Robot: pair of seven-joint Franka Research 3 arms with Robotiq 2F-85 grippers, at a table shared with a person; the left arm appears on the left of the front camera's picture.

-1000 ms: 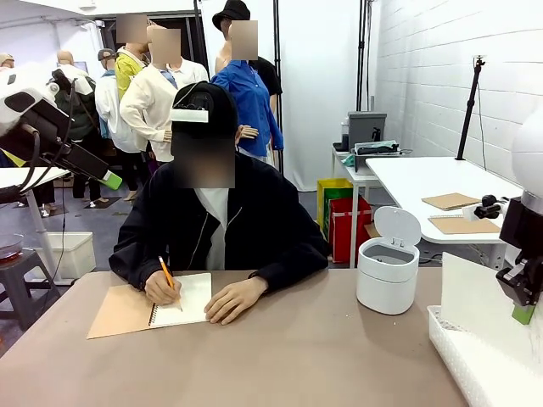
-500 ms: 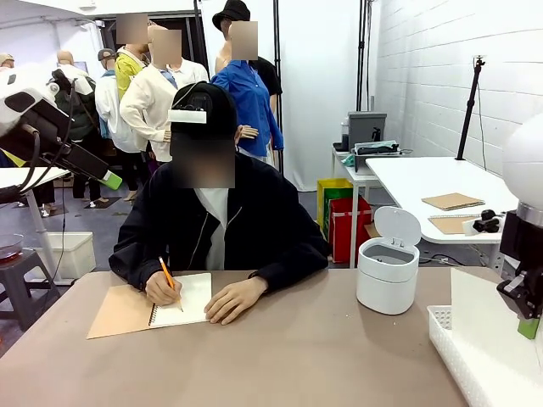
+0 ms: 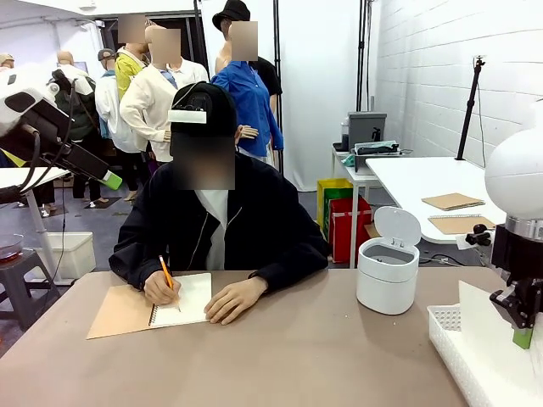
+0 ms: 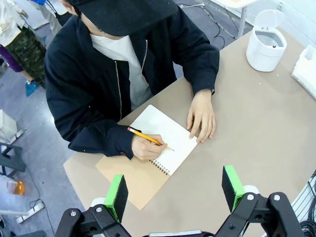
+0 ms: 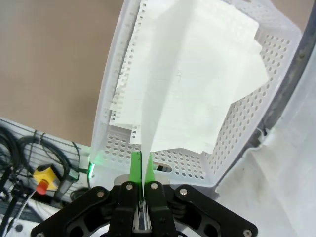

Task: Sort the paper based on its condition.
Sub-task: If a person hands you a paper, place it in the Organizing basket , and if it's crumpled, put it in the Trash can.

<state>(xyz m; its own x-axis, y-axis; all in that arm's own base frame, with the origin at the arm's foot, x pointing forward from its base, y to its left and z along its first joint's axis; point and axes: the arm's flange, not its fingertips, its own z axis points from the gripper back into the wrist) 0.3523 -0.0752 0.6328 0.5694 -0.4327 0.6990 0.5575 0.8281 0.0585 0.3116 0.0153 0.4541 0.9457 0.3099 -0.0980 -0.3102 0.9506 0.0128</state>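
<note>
My right gripper [image 5: 141,170] is shut on the bottom edge of a white sheet of paper [image 5: 165,74], which rises edge-on from the fingers. Beneath it, a white perforated basket [image 5: 228,160] holds several more flat sheets [image 5: 232,64]. In the front view the same gripper [image 3: 523,332] hangs low at the table's right edge, with the held sheet [image 3: 485,326] over the basket [image 3: 445,326]. My left gripper [image 4: 174,192] is open with nothing between its green pads, high above the table's left side [image 3: 109,178].
Across the table a person writes with a pencil [image 3: 167,276] in a spiral notebook [image 3: 191,298] with a brown cover, the other hand [image 3: 233,298] flat beside it. A white bin with its lid flipped up [image 3: 387,275] stands at the right rear.
My right gripper has come down with the sheet, closer to the basket. The left arm is still, and the person keeps writing.
</note>
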